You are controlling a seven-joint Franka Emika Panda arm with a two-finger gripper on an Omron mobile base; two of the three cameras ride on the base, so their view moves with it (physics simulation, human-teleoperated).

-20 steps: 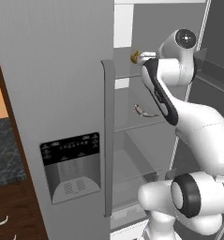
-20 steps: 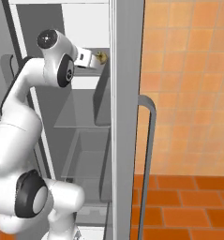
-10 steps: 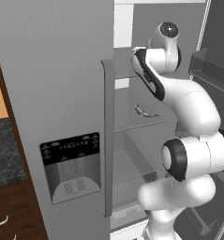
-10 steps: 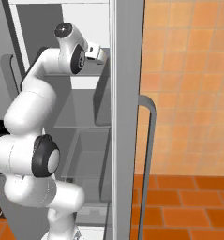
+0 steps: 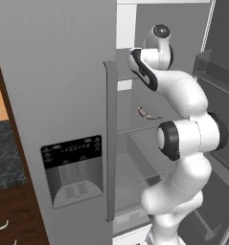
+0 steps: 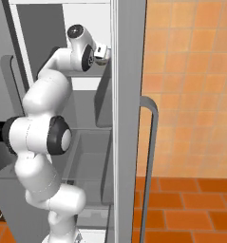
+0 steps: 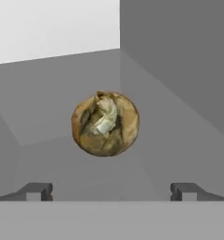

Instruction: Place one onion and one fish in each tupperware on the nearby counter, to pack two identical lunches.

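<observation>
A brown papery onion [image 7: 105,123] lies on the grey upper shelf of the open fridge, straight ahead of my gripper [image 7: 111,191]. The gripper is open, and its two dark fingertips [image 7: 36,191] stand wide apart just short of the onion with nothing between them. In the left base view my hand [image 5: 137,64] reaches into the upper shelf behind the door's edge. A small fish [image 5: 143,113] lies on the shelf below. The counter [image 5: 3,153] shows as a dark marbled strip at the far left. The tupperware is out of view.
The closed grey fridge door with a dispenser panel [image 5: 73,170] and a long handle [image 5: 111,143] stands left of the arm. The open door with its bins [image 5: 216,76] stands on the right. An orange tiled wall [image 6: 191,85] lies beyond the fridge.
The arm has folded more upright and the hand has pushed deeper into the upper shelf toward the onion, which it now covers in the left base view. The gripper stays open.
</observation>
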